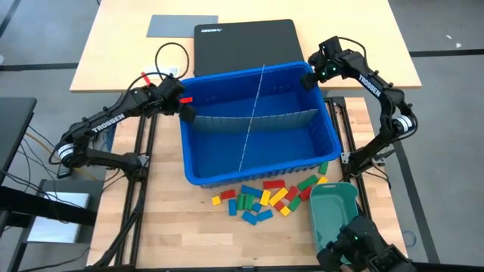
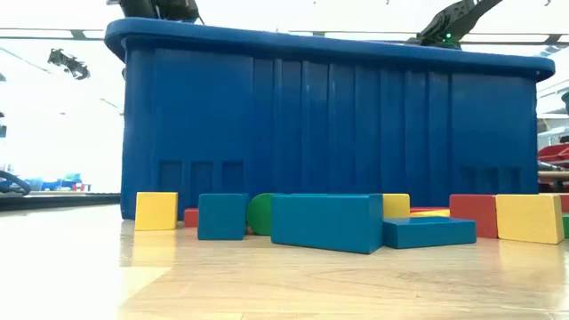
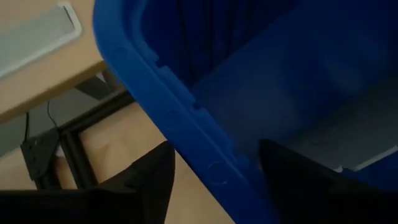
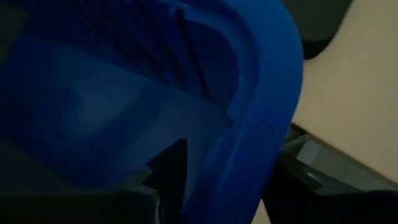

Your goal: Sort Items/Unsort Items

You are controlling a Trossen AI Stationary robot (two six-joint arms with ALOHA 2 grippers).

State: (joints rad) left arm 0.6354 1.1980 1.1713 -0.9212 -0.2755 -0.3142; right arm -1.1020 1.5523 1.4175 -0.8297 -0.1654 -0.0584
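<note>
The word TROSSEN is written in white on both dark arms. One big blue bin point(image 1: 261, 121) sits on the table, split by grey dividers point(image 1: 253, 117). The left gripper point(image 1: 184, 106) has its fingers spread over the bin's left rim. The right gripper point(image 1: 308, 78) has its fingers on each side of the far right rim. The toy blocks point(image 1: 272, 198), about twenty, lie in front of the bin, beside one green tray point(image 1: 333, 208).

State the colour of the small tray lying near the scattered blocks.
Teal-green. The tray shows best in the high view, just right of the blocks.
</note>
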